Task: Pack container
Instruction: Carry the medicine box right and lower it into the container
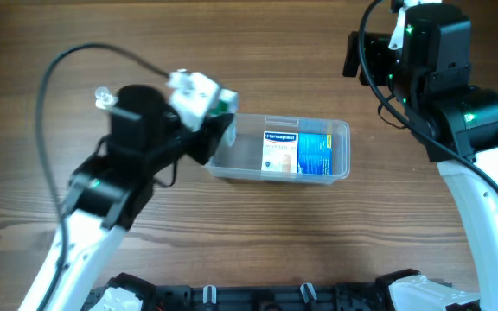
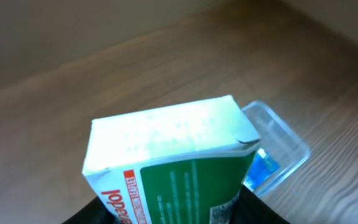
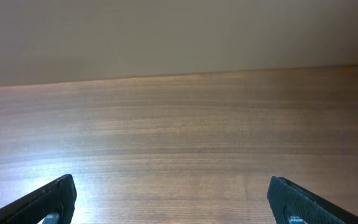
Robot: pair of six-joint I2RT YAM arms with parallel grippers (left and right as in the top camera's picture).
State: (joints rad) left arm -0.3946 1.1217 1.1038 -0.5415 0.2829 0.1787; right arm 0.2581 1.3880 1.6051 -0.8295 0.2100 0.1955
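The clear plastic container (image 1: 340, 149) stands at the table's middle with a white-and-blue box (image 1: 278, 153) and a blue box (image 1: 316, 155) inside. My left gripper (image 1: 207, 112) is shut on a white-and-green box (image 1: 199, 93) and holds it above the container's left end. In the left wrist view the white-and-green box (image 2: 166, 162) fills the centre between the fingers (image 2: 179, 214), with the container (image 2: 278, 140) beyond it to the right. My right gripper (image 3: 173, 196) is open and empty over bare wood at the far right; in the overhead view its fingers show to the left of the arm.
The wooden table (image 1: 258, 233) spreads around the container. The right arm's body (image 1: 456, 112) rises at the right side, and the left arm (image 1: 102, 199) crosses the left front.
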